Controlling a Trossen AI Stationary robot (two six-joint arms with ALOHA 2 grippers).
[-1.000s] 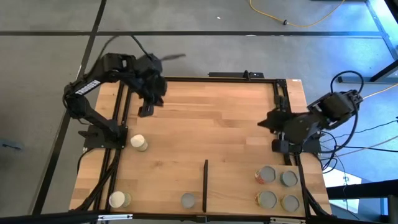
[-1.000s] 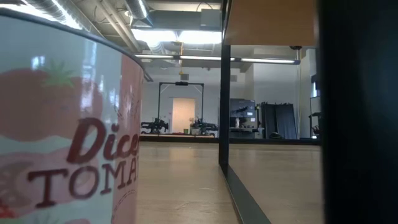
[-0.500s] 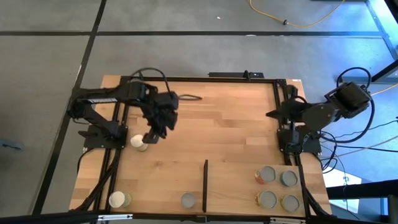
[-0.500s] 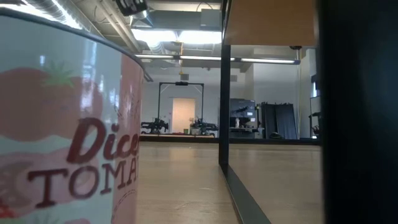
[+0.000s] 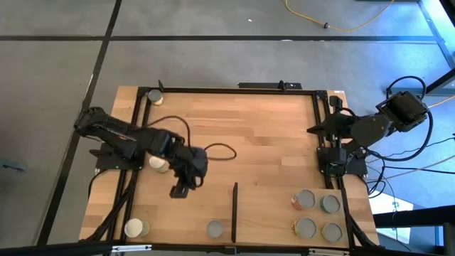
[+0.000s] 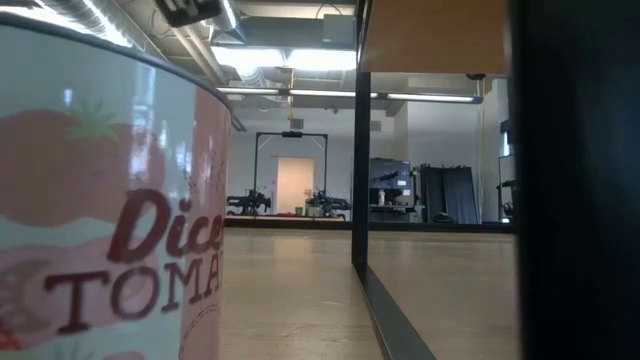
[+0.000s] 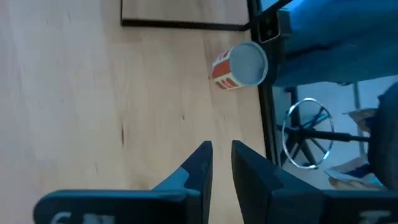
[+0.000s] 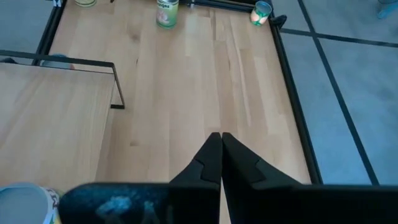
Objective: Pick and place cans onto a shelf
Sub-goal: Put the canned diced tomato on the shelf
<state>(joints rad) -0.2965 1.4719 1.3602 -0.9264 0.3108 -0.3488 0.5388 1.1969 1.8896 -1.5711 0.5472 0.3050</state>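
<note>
Light wooden tabletop (image 5: pixel 249 135) with a black frame fills the scene, and grey floor lies around it. My left gripper (image 5: pixel 181 190) hangs low over the left half of this table, and its two fingers (image 7: pixel 198 167) stand a little apart with nothing between them. Ahead of these jaws, near the black frame, a can with red and white sides (image 7: pixel 239 65) lies clear of them. I think it is the grey-topped can (image 5: pixel 215 228) at the near edge, but the wrist view is too tight to be sure. A cream-topped can (image 5: pixel 158 163) stands just beside my left arm, and another cream-topped can (image 5: pixel 134 227) stands in the near left corner. One more can (image 5: pixel 155 95) sits on the far left corner of the frame.

The shelf (image 5: pixel 284 213) is the near right part, edged by a thin black strip (image 5: pixel 234 211). Four cans (image 5: pixel 316 215) stand there together, well apart from my left jaws.

My right gripper (image 8: pixel 221 158) waits at the right edge of the table, its fingers pressed together on nothing.
</note>
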